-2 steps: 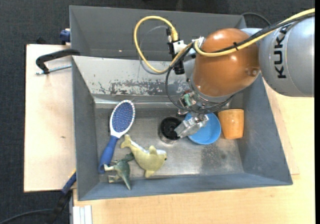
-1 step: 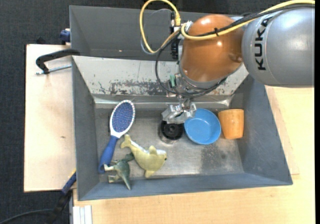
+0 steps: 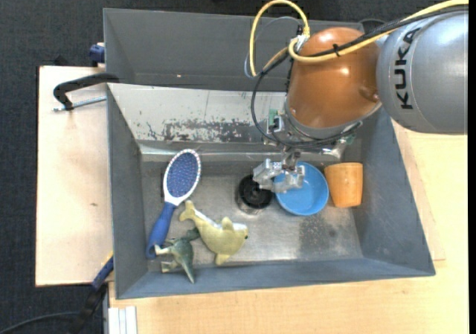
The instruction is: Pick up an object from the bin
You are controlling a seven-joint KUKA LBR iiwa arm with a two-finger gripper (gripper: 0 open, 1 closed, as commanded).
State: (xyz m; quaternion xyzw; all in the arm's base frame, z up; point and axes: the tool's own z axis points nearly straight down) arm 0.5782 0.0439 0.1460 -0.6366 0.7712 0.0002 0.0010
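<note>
Tool down at the blue bowl, nothing lifted yet.

I see the tool [image 3: 281,176] at the left rim of the blue bowl [image 3: 306,195], right of centre in the bin [image 3: 123,198], between a black round piece [image 3: 253,193] and an orange cup [image 3: 346,184]. I cannot tell whether it is open or closed. By my judgement, grasp and lift remain.

The tool [image 3: 281,176] hides part of the blue bowl [image 3: 309,197] (left rim).

Shallow round blue bowl [image 3: 306,195] sitting upright on the floor of the bin [image 3: 327,239], right of the middle; its left rim's under the gripper [image 3: 281,176]; orange cup [image 3: 346,184] just beside its right edge
</note>
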